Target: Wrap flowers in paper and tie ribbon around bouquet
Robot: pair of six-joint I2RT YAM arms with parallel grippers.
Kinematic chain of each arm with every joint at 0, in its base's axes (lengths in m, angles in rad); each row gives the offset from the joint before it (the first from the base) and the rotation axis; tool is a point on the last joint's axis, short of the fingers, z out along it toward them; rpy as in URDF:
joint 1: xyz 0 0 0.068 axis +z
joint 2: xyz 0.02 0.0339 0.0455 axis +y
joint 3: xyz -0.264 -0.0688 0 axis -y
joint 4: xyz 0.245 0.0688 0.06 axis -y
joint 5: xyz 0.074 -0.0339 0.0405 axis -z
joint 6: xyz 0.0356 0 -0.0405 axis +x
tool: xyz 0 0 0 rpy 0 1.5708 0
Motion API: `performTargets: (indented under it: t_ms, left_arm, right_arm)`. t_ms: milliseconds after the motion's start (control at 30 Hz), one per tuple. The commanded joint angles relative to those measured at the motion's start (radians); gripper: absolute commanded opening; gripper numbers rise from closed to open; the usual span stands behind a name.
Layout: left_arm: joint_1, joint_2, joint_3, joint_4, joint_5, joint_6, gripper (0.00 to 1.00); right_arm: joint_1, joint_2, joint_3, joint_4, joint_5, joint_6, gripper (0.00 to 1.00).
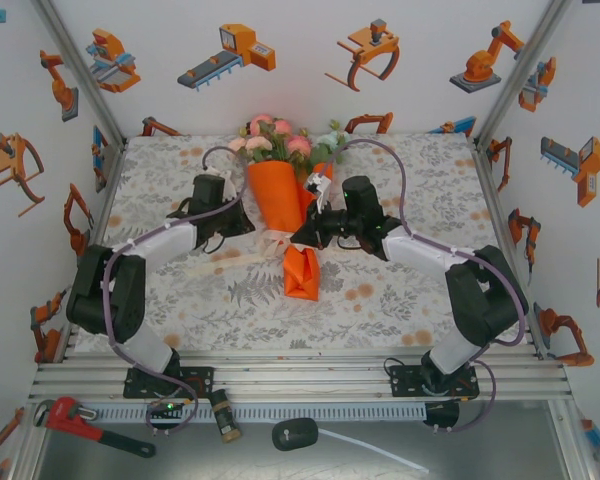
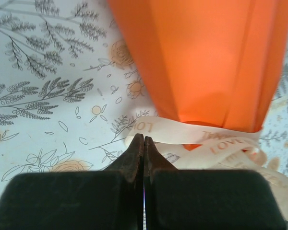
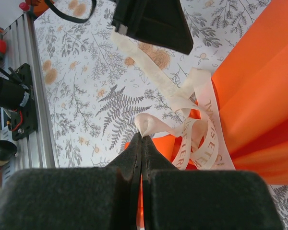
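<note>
The bouquet (image 1: pixel 278 195) lies along the middle of the table (image 1: pixel 180 300). Its flowers (image 1: pixel 275 140) point at the far edge and the narrow folded tail points at the near edge. The ribbon (image 3: pixel 201 139) sits at the waist of the cone, looped loosely in several slack turns just where the paper (image 2: pixel 206 62) narrows.

The left gripper (image 2: pixel 143 140) has its jaws pressed fully together in the air, short of the ribbon, on the left side of the cone. No strand runs up to its tips in the right wrist view, and it holds nothing. The right gripper (image 3: pixel 141 141) is likewise closed tight, with a small fold of ribbon bulging out just above its tips.

The ribbon looks light, floppy and smooth, likely to slide through a weak pinch, so it is best held close to its ends and pulled evenly outward. The paper looks thin and will crease or crush if squeezed. The cone is light enough to drag sideways under an uneven pull, so any hold on it belongs at the bound waist, not the flower heads.
</note>
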Motion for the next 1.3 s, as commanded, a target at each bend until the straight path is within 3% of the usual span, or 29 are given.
performTargets:
  t_ms: [0,67,200,367,700,833,967,1167,1267]
  left_arm:
    - [0.001,-0.003,-0.021,0.007,-0.005,0.086,0.08]
    - [-0.007,0.02,-0.054,0.061,0.058,0.26,0.26]
    - [0.001,0.023,-0.111,0.123,0.078,0.46,0.37]
    - [0.017,0.083,-0.092,0.187,0.226,0.448,0.45]
    - [0.017,0.167,-0.086,0.298,0.27,0.383,0.46]
    - [0.017,0.183,-0.087,0.335,0.289,0.347,0.4]
    - [0.017,0.204,-0.091,0.377,0.271,0.301,0.27]
    - [0.042,0.197,-0.113,0.453,0.265,0.221,0.0]
    - [0.069,0.157,-0.126,0.456,0.265,0.167,0.0]
  right_arm:
    - [0.006,0.012,0.034,0.013,-0.003,0.005,0.0]
    - [0.006,0.013,0.032,0.015,-0.007,0.006,0.0]
    - [0.005,0.005,0.027,0.012,-0.009,0.002,0.0]
    - [0.005,0.008,0.04,-0.003,-0.014,-0.003,0.0]
    - [0.005,-0.014,0.039,-0.049,-0.006,-0.026,0.0]
    - [0.005,-0.014,0.044,-0.055,-0.007,-0.023,0.0]
    - [0.005,-0.015,0.05,-0.063,-0.007,-0.022,0.0]
    - [0.005,-0.018,0.052,-0.072,0.002,-0.021,0.0]
    - [0.004,-0.017,0.052,-0.073,0.03,-0.008,0.0]
